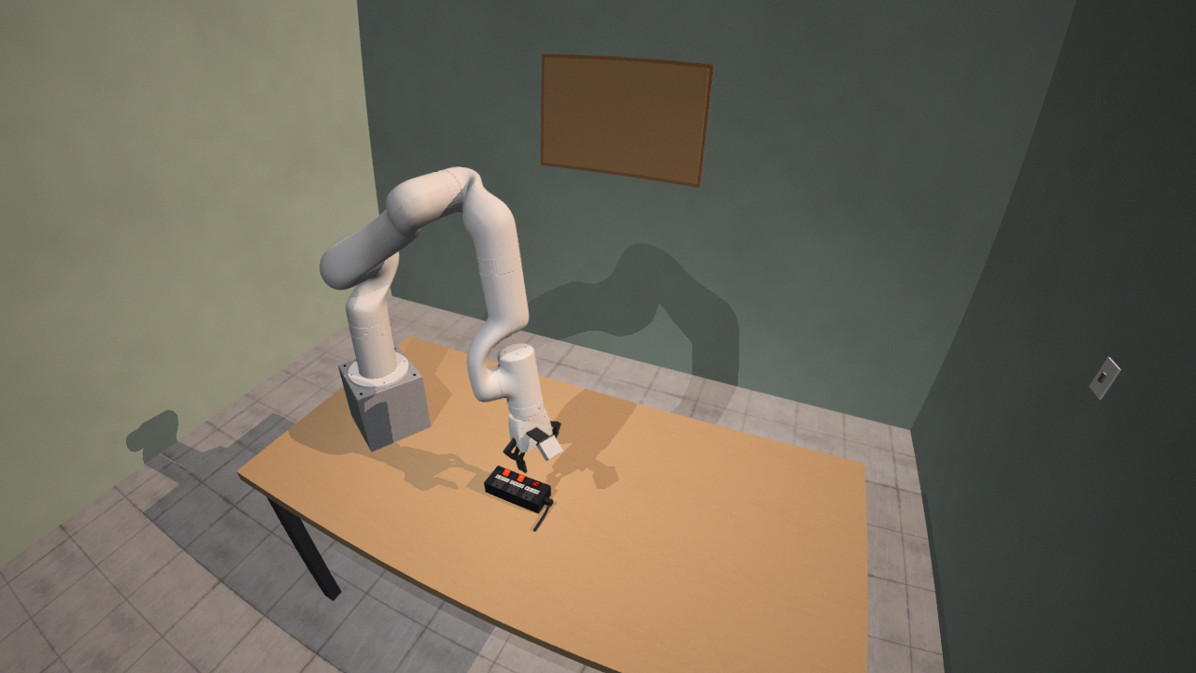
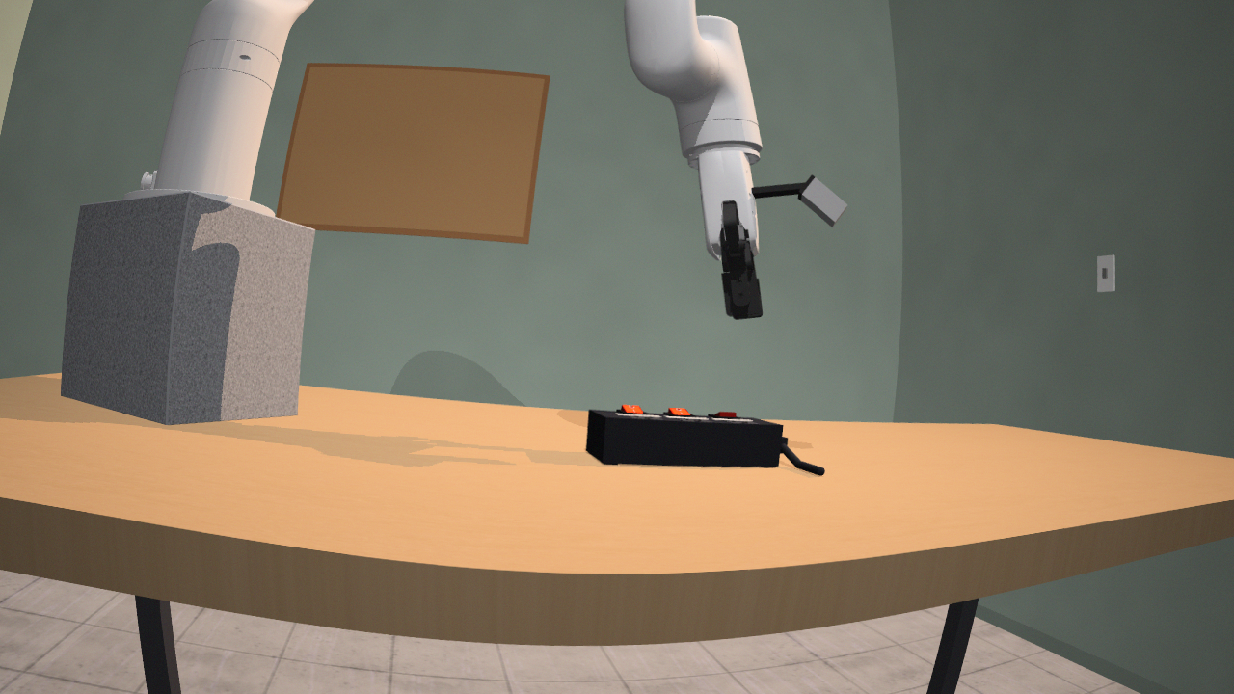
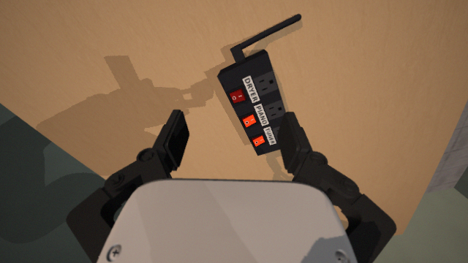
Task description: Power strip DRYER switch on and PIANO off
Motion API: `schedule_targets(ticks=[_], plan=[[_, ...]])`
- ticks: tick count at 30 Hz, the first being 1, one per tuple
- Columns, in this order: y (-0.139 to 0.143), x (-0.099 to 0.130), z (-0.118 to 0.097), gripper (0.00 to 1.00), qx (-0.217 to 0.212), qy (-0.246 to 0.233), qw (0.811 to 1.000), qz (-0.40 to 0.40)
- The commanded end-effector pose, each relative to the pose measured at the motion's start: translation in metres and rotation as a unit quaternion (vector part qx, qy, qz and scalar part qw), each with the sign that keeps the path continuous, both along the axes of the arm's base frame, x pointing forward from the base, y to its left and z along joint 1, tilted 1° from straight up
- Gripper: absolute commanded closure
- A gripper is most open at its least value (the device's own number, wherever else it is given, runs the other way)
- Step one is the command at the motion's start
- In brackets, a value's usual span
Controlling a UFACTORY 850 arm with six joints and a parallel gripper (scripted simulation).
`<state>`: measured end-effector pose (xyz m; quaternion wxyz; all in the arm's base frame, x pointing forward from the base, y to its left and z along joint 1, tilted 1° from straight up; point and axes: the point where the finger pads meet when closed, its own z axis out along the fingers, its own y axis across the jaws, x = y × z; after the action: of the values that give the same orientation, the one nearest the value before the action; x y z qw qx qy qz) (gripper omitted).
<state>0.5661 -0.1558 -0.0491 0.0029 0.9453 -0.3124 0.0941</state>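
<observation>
- Top view: the black power strip (image 1: 518,488) lies flat on the worktop (image 1: 685,536), and the gripper (image 1: 517,452) hangs just above its near end.
- Exterior view: the gripper (image 2: 740,293) is seen edge-on, well above the strip (image 2: 685,438).
- Wrist view: the fingers are fully spread and hold nothing. The DRYER switch (image 3: 238,96) is dark red; the PIANO switch (image 3: 249,120) and the TUNER switch (image 3: 258,140) are bright orange.

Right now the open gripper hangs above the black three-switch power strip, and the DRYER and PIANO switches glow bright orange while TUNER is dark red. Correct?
Not quite. In the wrist view the dark red switch is DRYER; PIANO and TUNER are bright orange. The rest holds: the open gripper hangs above the black three-switch power strip.
</observation>
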Motion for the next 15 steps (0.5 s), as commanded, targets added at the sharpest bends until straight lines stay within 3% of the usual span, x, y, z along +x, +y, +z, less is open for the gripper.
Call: schedule_targets(ticks=[1,15], plan=[[-0.0004,0.0009,0.0008,0.00,0.000,-0.002,1.000,0.000],[-0.0035,-0.0048,0.0047,0.00,0.005,0.008,0.999,0.035]])
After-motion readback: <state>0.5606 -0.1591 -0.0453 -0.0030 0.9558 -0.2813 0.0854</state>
